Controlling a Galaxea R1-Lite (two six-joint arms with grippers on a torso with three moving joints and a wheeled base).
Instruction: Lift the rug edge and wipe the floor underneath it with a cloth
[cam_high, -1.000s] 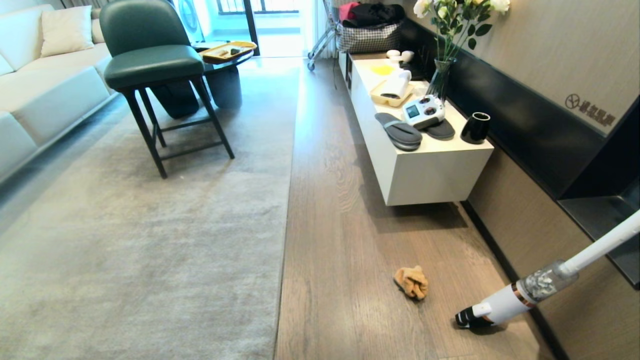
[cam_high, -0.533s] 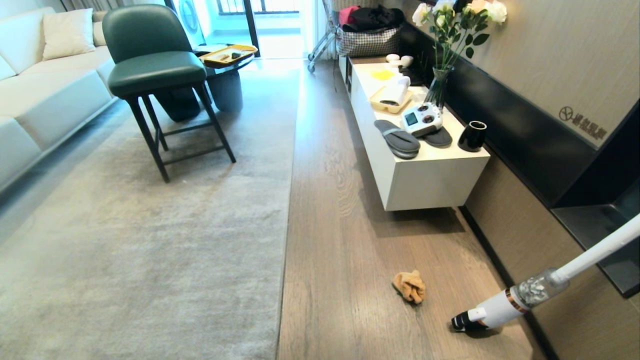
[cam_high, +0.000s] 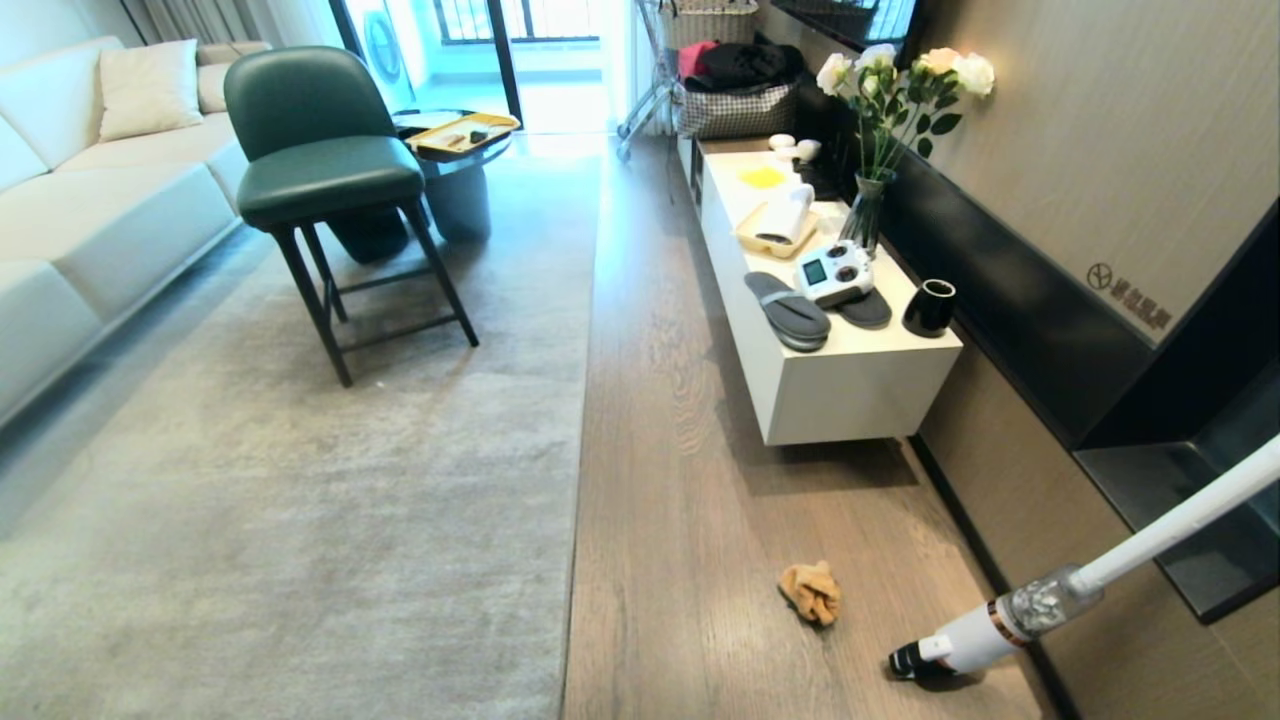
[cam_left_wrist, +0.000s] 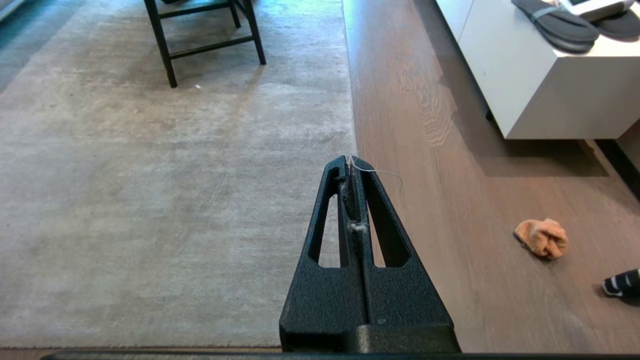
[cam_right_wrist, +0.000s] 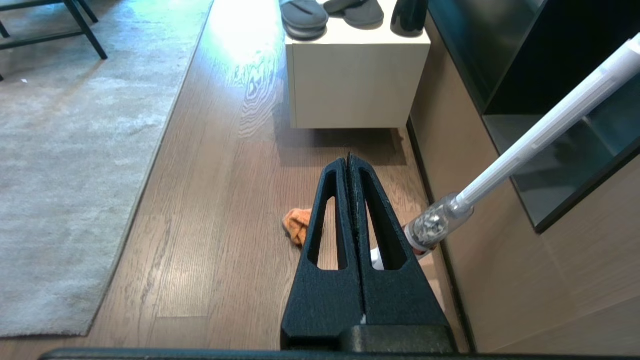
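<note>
The left gripper (cam_left_wrist: 353, 161) is seen in its wrist view with fingers pressed together, nothing held apart from bits of lint and a loose thread caught at the tips; it is held above the line where rug meets wood. The right gripper (cam_right_wrist: 348, 159) is likewise clenched and empty, held over the floor (cam_high: 680, 480), with the cloth (cam_right_wrist: 296, 223) partly hidden behind its fingers. Neither arm is seen in the head view. The cloth (cam_high: 811, 592) is crumpled orange-side up on the bare planks, near the vacuum head (cam_high: 915, 660) of a white stick vacuum (cam_high: 1090, 570) leaned toward the wall, and well apart from the rug edge (cam_high: 578, 480). The rug edge is laid flat on the floor, running straight away from the camera; a near corner is shown in the right wrist view (cam_right_wrist: 85, 334). Farther off, a white low cabinet (cam_high: 850, 385) is set along the wall on the right, with grey slippers (cam_high: 790, 310), a white controller (cam_high: 832, 274), a black cup (cam_high: 929, 306) and a vase of flowers (cam_high: 868, 205) on top. On the rug a green chair (cam_high: 325, 165) is placed, with a white sofa (cam_high: 90, 200) at far left.
</note>
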